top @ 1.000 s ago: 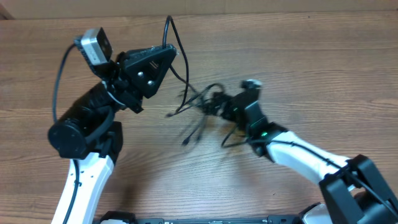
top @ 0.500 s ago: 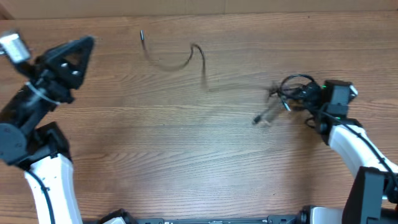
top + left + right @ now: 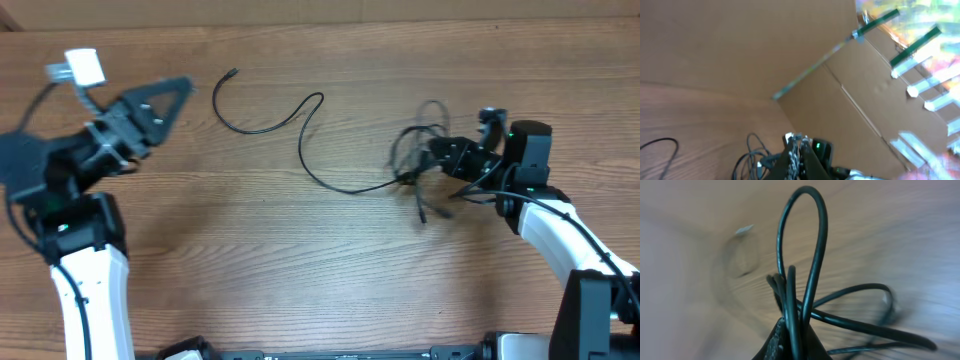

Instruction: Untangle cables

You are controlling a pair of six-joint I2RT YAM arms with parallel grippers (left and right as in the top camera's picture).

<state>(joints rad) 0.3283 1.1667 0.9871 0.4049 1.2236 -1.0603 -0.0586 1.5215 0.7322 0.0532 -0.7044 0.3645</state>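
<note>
Black cables (image 3: pixel 413 150) sit bunched right of the desk's (image 3: pixel 300 270) centre, pinched in the right gripper (image 3: pixel 437 160), likely to anchor the knot; one strand (image 3: pixel 350 191) trails toward the far left corner; the left gripper (image 3: pixel 178 90) holds nothing visible, and I cannot tell how wide it stands.

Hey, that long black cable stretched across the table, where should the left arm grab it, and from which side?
Probably the plug end of the cable: it lies flat on the table, well apart from the bundle pinched in the right end effector, and nearest the left end effector. Come straight down from above, closing across it.
</note>
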